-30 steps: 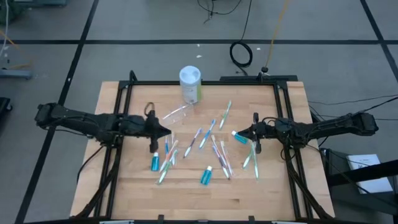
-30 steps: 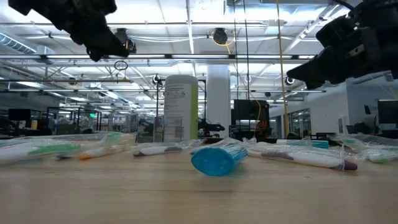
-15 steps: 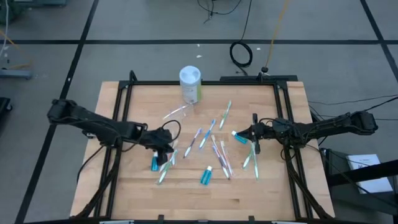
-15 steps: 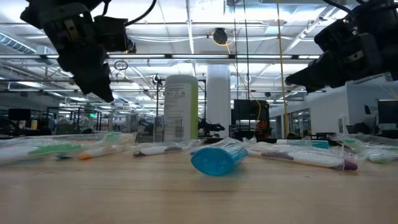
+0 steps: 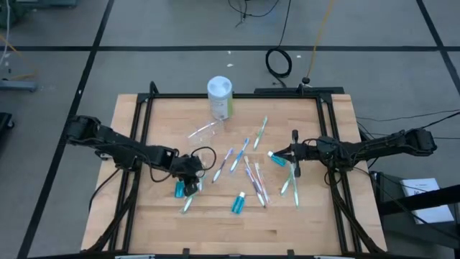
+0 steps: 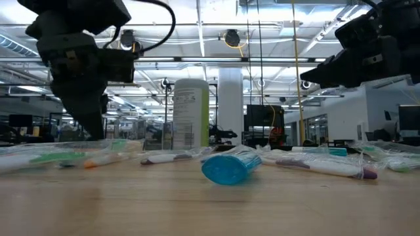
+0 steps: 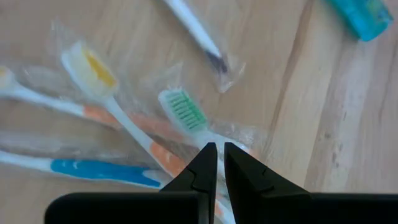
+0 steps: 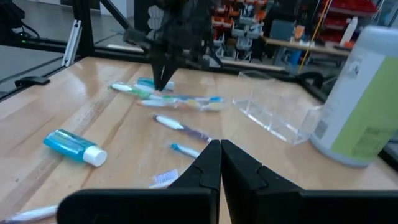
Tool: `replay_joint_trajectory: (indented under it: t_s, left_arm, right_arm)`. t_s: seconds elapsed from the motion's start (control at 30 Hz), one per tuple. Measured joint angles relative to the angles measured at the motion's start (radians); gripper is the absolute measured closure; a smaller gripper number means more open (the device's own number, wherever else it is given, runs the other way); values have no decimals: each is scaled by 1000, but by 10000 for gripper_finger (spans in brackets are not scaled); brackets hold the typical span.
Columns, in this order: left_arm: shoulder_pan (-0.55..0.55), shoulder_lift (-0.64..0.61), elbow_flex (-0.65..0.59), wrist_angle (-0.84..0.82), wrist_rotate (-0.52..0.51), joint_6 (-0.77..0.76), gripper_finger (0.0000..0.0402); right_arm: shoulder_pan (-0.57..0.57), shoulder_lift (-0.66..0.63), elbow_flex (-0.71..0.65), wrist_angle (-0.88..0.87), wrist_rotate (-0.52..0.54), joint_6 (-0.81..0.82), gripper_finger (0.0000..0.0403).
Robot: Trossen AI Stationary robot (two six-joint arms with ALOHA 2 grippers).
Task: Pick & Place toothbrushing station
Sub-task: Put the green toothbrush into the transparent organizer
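Left gripper (image 5: 192, 180) sits low over the left cluster of wrapped toothbrushes, near-left part of the wooden table (image 5: 316, 216). In the left wrist view the left gripper (image 7: 217, 152) has its fingers nearly pressed together, a thin slit between the tips, nothing visibly pinched. The tips point down at the neck of a green-bristled toothbrush (image 7: 180, 112); whether they touch its wrapper cannot be told. An orange-handled toothbrush (image 7: 112, 106) and a blue-handled toothbrush (image 7: 93, 171) lie just beside it, overlapping.

Right gripper (image 5: 291, 153) hovers above the right side of the table, fingers pressed together and empty; same in the right wrist view (image 8: 219, 152). A teal toothpaste tube (image 5: 277, 158) lies just beside it on the table.

Clear plastic cup (image 5: 206, 131) lies on its side, left of centre toward the far edge, just near of the white-capped canister (image 5: 220, 97), which stands upright with a green label. In the right wrist view the cup (image 8: 277, 115) lies next to the canister (image 8: 360, 99).

Further toothbrushes are scattered across the table's middle (image 5: 239, 155). A second toothpaste tube (image 5: 238, 203) lies near centre toward the near edge; a third (image 5: 179, 189) just beside the left gripper.

Low view: a toothpaste tube (image 6: 230, 167) lies closest to the camera, its end facing it.
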Motion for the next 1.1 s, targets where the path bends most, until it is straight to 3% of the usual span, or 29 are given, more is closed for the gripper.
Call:
replay_joint_trajectory:
  t_s: [0.27,0.53,0.67,0.9,1.1]
  left_arm:
    - [-6,33,-1,45,0,-52,369]
    - [-4,33,-1,215,-1,-50,369]
    - [-4,32,-1,288,-34,70,369]
    - [-7,32,-1,259,-65,120,369]
    - [-7,32,-1,242,-87,12,369]
  right_arm:
    - [0,0,0,34,0,-98,399]
    - [0,0,0,46,0,-150,399]
    - [0,0,0,50,0,-150,399]
    - [0,0,0,49,0,-148,399]
    - [0,0,0,49,0,-147,399]
